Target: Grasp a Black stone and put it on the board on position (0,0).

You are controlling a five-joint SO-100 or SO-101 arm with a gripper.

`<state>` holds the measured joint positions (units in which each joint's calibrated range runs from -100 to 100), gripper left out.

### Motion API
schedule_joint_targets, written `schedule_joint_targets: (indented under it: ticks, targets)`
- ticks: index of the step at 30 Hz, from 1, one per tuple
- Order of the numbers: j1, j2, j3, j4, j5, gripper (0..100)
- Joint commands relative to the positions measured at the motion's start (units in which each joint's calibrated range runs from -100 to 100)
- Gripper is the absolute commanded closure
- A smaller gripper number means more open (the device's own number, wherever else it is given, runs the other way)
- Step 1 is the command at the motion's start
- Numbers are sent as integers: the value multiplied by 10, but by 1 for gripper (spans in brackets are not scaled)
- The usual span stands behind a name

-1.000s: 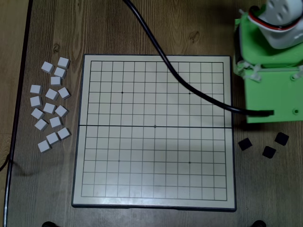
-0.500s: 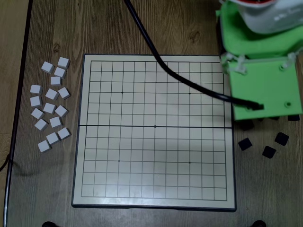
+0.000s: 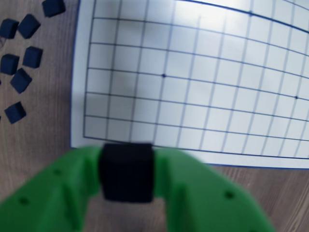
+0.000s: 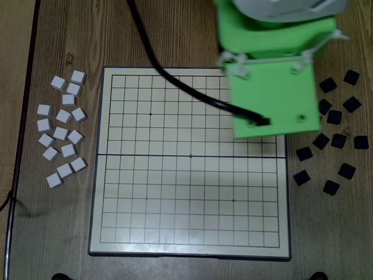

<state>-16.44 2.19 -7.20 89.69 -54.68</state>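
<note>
1. Between the green fingers of the pincer [image 3: 126, 193], wrist view: one Black stone [image 3: 126, 171], clamped on both sides, above the bench just off the board's near edge.
2. Board [image 4: 145, 198]: off-white, gridded, no pieces on it.
3. Spare black stones [image 4: 331, 187]: scattered right of the board, overhead view.
4. White blocks [image 4: 61, 133]: clustered left of it.

The green arm [image 4: 274, 81] covers the board's [image 4: 175, 175] far right part. White blocks [image 4: 61, 128] lie left of it. Loose black stones [image 4: 335, 140] are scattered to its right.
</note>
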Motion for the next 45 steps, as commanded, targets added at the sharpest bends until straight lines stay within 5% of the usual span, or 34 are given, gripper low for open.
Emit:
schedule_joint_targets:
  ticks: [1,11,22,45]
  targets:
    - [39,-68,-39,1,16,94]
    - [87,-201,151,-105,44,94]
    - [125,-144,192,-210,46,94]
    - [165,-10,79,-162,46,94]
